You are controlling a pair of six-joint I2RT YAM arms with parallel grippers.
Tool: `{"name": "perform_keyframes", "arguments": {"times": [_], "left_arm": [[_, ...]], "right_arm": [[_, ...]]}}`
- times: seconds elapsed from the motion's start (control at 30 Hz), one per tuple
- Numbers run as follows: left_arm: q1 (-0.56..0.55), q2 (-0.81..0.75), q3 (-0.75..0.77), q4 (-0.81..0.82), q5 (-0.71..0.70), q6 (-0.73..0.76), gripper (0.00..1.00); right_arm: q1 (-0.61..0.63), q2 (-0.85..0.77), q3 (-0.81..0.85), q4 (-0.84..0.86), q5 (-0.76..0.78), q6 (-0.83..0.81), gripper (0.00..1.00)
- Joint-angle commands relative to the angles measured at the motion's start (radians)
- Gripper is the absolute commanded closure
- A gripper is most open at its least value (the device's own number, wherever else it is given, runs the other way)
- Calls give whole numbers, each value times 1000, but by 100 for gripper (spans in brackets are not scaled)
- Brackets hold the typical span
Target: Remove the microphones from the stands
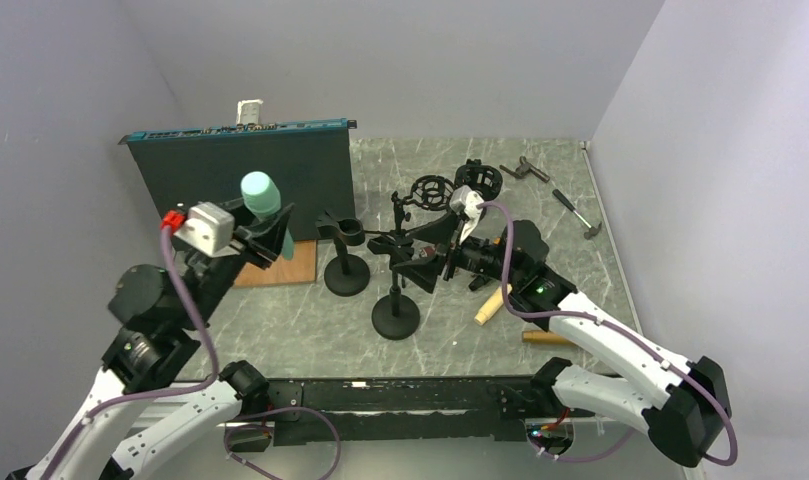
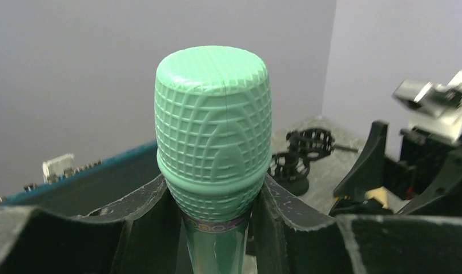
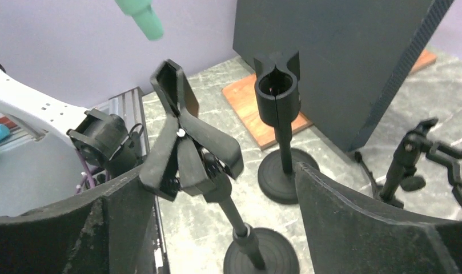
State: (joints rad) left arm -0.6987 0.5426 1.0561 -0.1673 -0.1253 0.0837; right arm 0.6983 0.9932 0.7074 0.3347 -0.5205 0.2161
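Observation:
The mint-green microphone [image 1: 263, 197] is held up in the air at the left, in front of the dark panel and clear of both stands. My left gripper [image 1: 270, 228] is shut on its neck. In the left wrist view the ribbed head [image 2: 213, 125] stands above the two fingers [image 2: 285, 211]. Its tail end shows in the right wrist view [image 3: 140, 16]. My right gripper [image 1: 426, 258] is open around the spring-clamp clip [image 3: 185, 142] of the nearer stand [image 1: 395, 316]. The clip is empty and lies close to one of the fingers [image 3: 120, 228].
A second stand [image 1: 346, 272] with an empty round clip [image 3: 277, 90] stands left of the first. A dark panel [image 1: 230, 165] and a wooden board [image 1: 280, 268] are at the back left. Shock mounts [image 1: 435, 190], wooden dowels [image 1: 490, 305] and small tools [image 1: 560, 195] lie around the right arm.

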Motion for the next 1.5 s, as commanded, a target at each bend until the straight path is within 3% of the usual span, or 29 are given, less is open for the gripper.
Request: {"name": "perform_keyframes", "arguments": {"times": [0.0,0.3,0.47,0.77,0.93,1.13,1.47], "left_arm": [[3,-22,-81,99,-68,-21,100],[6,-38,-109,61,-77,-3,100],[7,-61,-146,71,-74,4,100],[6,-62,-164,66,-49,7,100],[6,-68,-164,63,-26,0,100],[7,-67,-162,59,-14,-1,100],[7,-64,-166,58,-7,2,100]], "right_arm": [[3,-36,59,-186,45,75,6],[6,-15,200,-423,-14,175,0],[-3,22,286,-474,14,294,0],[-3,160,441,-553,-31,296,4],[-4,194,470,-553,-58,297,17],[-2,203,469,-571,-42,277,23],[-3,199,413,-540,-94,264,64]]}}
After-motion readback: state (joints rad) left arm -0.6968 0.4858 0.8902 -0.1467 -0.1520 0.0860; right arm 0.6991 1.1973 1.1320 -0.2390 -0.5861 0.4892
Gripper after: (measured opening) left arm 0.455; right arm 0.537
